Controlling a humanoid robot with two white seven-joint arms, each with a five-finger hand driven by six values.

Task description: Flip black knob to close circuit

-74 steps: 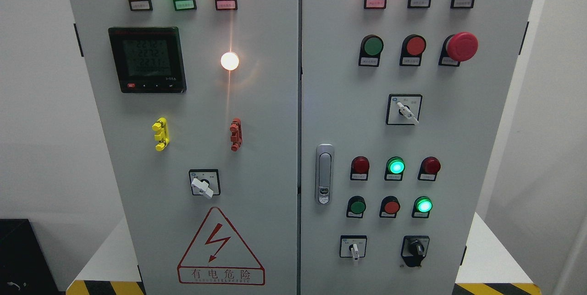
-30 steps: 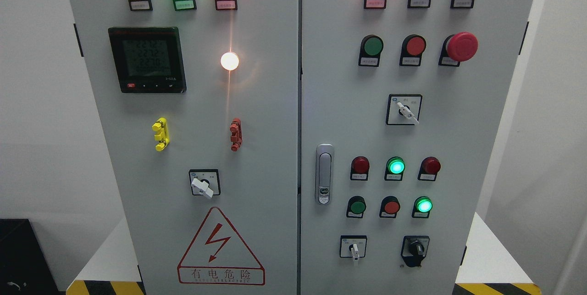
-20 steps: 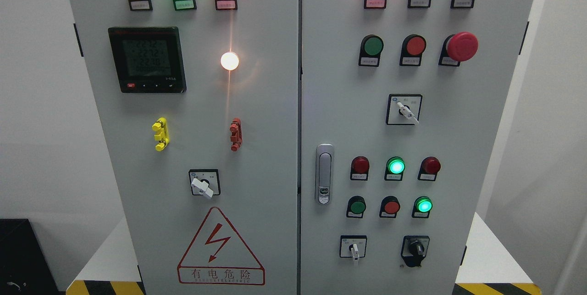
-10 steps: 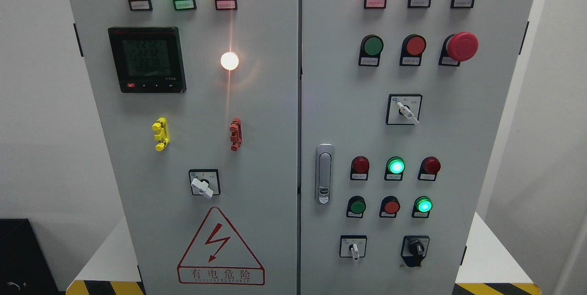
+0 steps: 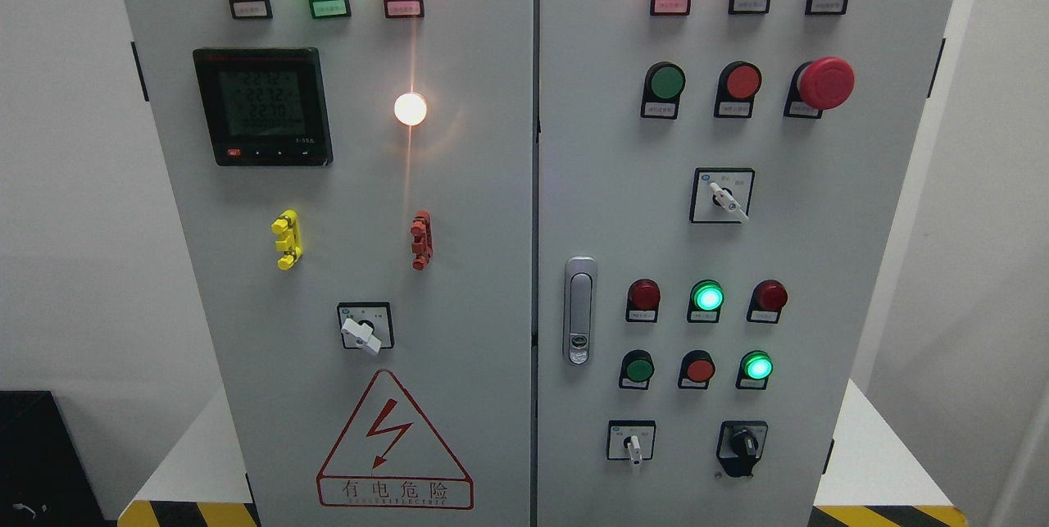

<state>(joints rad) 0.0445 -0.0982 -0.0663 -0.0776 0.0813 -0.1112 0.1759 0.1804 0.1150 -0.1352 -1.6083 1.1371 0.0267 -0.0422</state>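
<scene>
The black knob [image 5: 744,443] sits at the lower right of the grey cabinet [image 5: 492,265]. No hand shows, so whether either is released or clenched cannot be told.

On the cabinet's [image 5: 492,183] right door, the knob [image 5: 744,443] sits bottom right, a switch [image 5: 632,442] to its left, the door handle [image 5: 579,311] up-left near the centre seam.

The black knob [image 5: 744,443] is a small rotary selector on a black plate, mounted at the lower right of the grey cabinet's right door. Its raised grip bar stands roughly upright, perhaps leaning slightly left. A black tab hangs below the plate. No hand is in view, so the knob stands untouched.
</scene>
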